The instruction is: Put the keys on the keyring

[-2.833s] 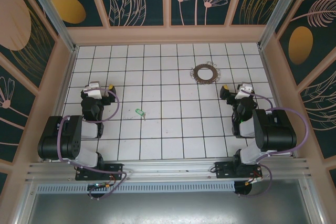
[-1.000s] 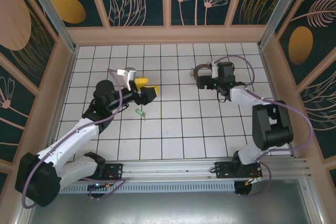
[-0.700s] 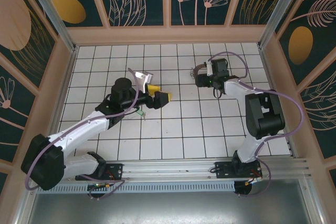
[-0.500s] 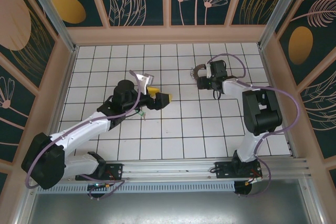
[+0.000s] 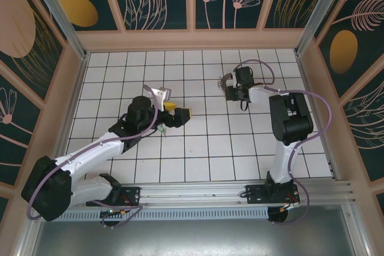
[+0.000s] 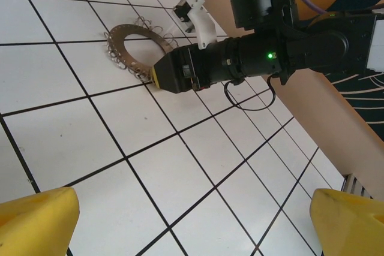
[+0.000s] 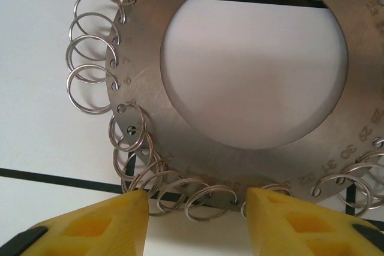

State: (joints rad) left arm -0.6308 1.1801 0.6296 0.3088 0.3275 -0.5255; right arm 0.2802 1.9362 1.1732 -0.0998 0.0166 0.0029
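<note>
The keyring is a flat grey metal disc with a wide hole and several small wire rings hung round its rim. My right gripper hangs low over its near edge, yellow fingers half closed and still apart, with a few small rings between them. From above, that gripper covers most of the keyring. The green key lies on the tiles beside my left wrist. My left gripper is wide open and holds nothing; its fingertips frame bare tiles, with the keyring farther off.
White tiled floor with black grid lines, boxed in by pinkish walls. Purple cables loop off both arms. The right arm's black body stretches across the left wrist view beside the keyring.
The right gripper's fingers have narrowed over the keyring's near edge, and that arm has folded in closer. The left gripper has moved a good way and stays wide open.
</note>
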